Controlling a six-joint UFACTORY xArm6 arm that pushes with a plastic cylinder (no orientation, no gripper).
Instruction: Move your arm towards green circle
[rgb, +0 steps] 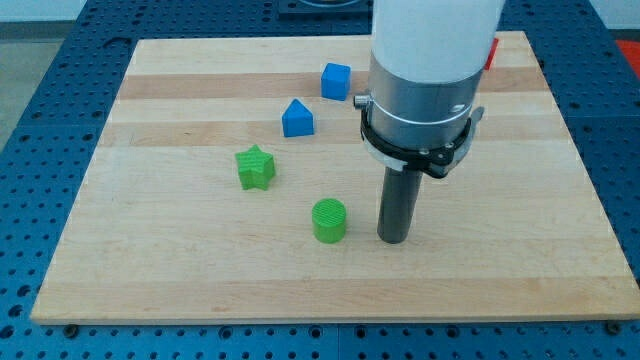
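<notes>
Nearest the view's bottom edge lies the front rim of the pale wooden worktop (200, 300), which sits on a blue perforated base (30, 330). A little farther in, my tip (393, 240) rests on the wood, just to the view's right of the green circle (329, 220), a short upright green cylinder standing in the lower middle of the board. A narrow strip of bare wood shows between the two, so they are close but not touching. This end effector is a plain dark rod with no jaws; it holds nothing and presses against no block.

Farther back and to the view's left of the cylinder stands the green star (255, 167), apart from it. Beyond the star comes the blue house-shaped block (297, 119), and behind that, toward the view's top, the blue cube (336, 81), near it but separate. Above the rod rise the grey collar and white arm body (425, 60), and a sliver of a red block (492, 53) peeks out at its right side, its shape hidden
</notes>
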